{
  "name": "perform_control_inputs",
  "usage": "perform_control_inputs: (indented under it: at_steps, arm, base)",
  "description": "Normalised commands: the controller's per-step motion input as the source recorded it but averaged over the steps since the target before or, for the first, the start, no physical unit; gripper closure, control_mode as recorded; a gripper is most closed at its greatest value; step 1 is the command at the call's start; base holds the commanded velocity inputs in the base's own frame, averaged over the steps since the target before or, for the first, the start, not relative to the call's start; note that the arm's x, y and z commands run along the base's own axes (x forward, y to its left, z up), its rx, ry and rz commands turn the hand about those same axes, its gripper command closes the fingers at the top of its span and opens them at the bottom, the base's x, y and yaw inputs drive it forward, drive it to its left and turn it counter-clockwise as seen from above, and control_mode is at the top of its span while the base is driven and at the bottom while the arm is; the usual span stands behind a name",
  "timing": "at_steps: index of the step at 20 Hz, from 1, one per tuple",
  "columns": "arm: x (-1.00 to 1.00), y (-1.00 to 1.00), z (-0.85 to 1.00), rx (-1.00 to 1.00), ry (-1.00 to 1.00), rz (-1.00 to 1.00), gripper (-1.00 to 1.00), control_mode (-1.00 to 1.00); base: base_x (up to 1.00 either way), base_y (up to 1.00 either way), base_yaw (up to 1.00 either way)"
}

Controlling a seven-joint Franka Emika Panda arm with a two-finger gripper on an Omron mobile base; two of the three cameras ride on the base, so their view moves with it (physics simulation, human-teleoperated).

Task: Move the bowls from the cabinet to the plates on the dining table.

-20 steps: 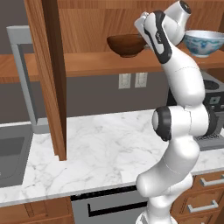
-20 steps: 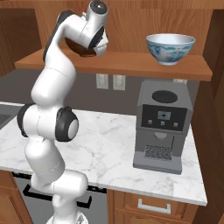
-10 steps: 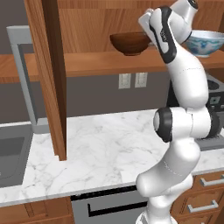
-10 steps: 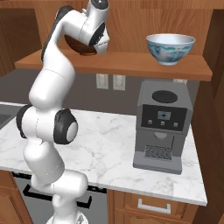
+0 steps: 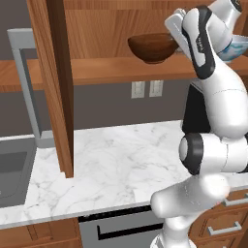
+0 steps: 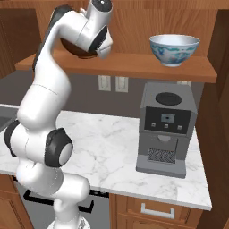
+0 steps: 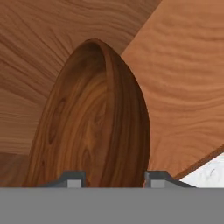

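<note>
Nearest to me is the white marble surface (image 6: 112,143), with the black and grey coffee machine (image 6: 166,129) standing on it at the right; its small front panel shows a little screen and buttons, but any writing there is too small to read, and I see no brand name anywhere. Above the coffee machine runs the wooden shelf (image 6: 134,67) of the cabinet (image 5: 53,82), whose open door hangs well to the left. The white bowl with blue patterning (image 6: 174,49) sits upright on the shelf directly over the coffee machine. Further left along the same shelf is the dark wooden bowl (image 5: 152,47), and the tool (image 7: 114,178) is there with its two fingertips set either side of that bowl's rim, partly closed around it.
</note>
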Motion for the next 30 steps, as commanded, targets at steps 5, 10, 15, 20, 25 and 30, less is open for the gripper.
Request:
perform_control_inputs:
  at_steps: [5,10,15,20,25,30]
  arm:
    - [-1.00,0.02,0.00,-0.03,-0.15,0.05,1.00,-1.00]
    - [-1.00,0.00,-0.04,-0.07,-0.12,0.06,1.00,-1.00]
    - [-1.00,0.00,-0.16,-0.11,-0.08,0.07,1.00,-1.00]
    - [-1.00,0.00,-0.21,-0.10,-0.06,0.07,1.00,-1.00]
    - [-0.87,0.01,-0.45,-0.12,-0.01,0.06,1.00,-1.00]
    - [-0.50,0.01,-0.87,-0.17,0.02,0.04,1.00,-1.00]
  base:
    - [0.00,0.00,0.00]
    - [0.00,0.00,0.00]
    - [0.00,0.00,0.00]
    - [0.00,0.00,0.00]
    - [0.00,0.00,0.00]
    - [0.00,0.00,0.00]
